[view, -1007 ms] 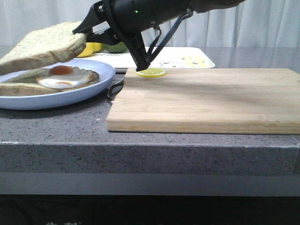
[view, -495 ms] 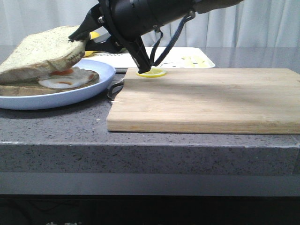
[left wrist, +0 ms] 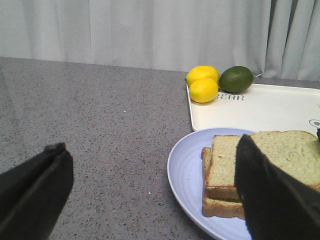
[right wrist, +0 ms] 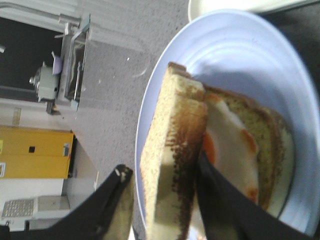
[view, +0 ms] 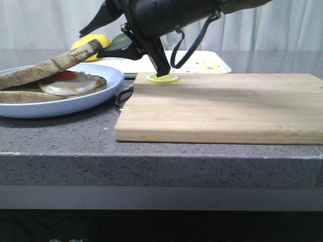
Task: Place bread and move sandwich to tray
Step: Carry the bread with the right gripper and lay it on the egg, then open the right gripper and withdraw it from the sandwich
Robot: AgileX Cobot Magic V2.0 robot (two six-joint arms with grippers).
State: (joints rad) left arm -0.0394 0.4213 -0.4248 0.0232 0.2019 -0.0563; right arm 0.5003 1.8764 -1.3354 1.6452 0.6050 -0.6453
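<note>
The bread (view: pixel 45 68) lies tilted on the egg-topped lower slice (view: pixel 70 85) on the round pale-blue plate (view: pixel 108 75). Together they make the sandwich. The bread's right end rests on the lower finger of my right gripper (view: pixel 92 43). The upper finger stands clear above the bread, so the jaws are open. The right wrist view shows the bread (right wrist: pixel 172 150) between the fingers, with a gap on one side. My left gripper (left wrist: pixel 155 200) is wide open and empty beside the plate (left wrist: pixel 185 170). The white tray (view: pixel 202 63) lies behind the plate.
A light wooden cutting board (view: pixel 227 106) lies right of the plate, with a lemon slice (view: pixel 162 78) at its far left corner. A dark handle (view: pixel 123 93) lies between plate and board. Two lemons (left wrist: pixel 202 82) and a lime (left wrist: pixel 236 79) sit on the tray's corner.
My right gripper lowered the bread from above the plate onto the egg slice. Its jaws then opened, and the upper finger lifted off the bread.
</note>
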